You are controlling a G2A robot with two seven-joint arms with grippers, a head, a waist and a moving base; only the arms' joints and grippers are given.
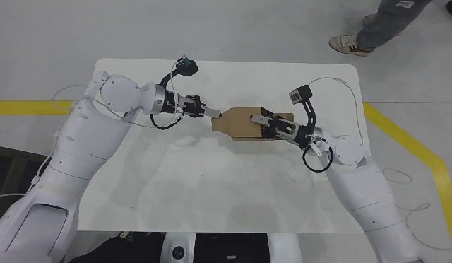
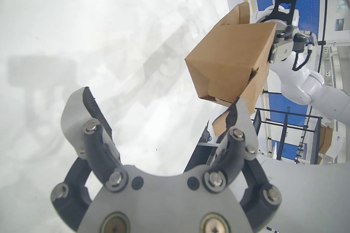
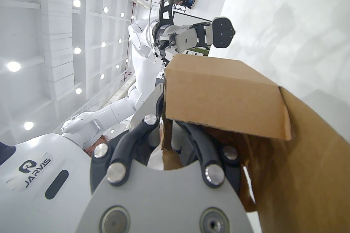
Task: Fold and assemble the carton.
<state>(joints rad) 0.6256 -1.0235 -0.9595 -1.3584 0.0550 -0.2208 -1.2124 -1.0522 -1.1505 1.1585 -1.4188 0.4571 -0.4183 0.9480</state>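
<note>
A brown carton is held high above the middle of the white table. My right gripper is shut on its right end wall, one finger outside and the other inside the box. In the left wrist view the carton faces me with its end flaps partly folded in. My left gripper stands open at that left end, one fingertip touching a loose flap. From the right wrist, the left gripper sits beyond the carton.
The bare tabletop spreads around the carton, with wide room toward the front edge. Yellow floor lines run past both sides of the table.
</note>
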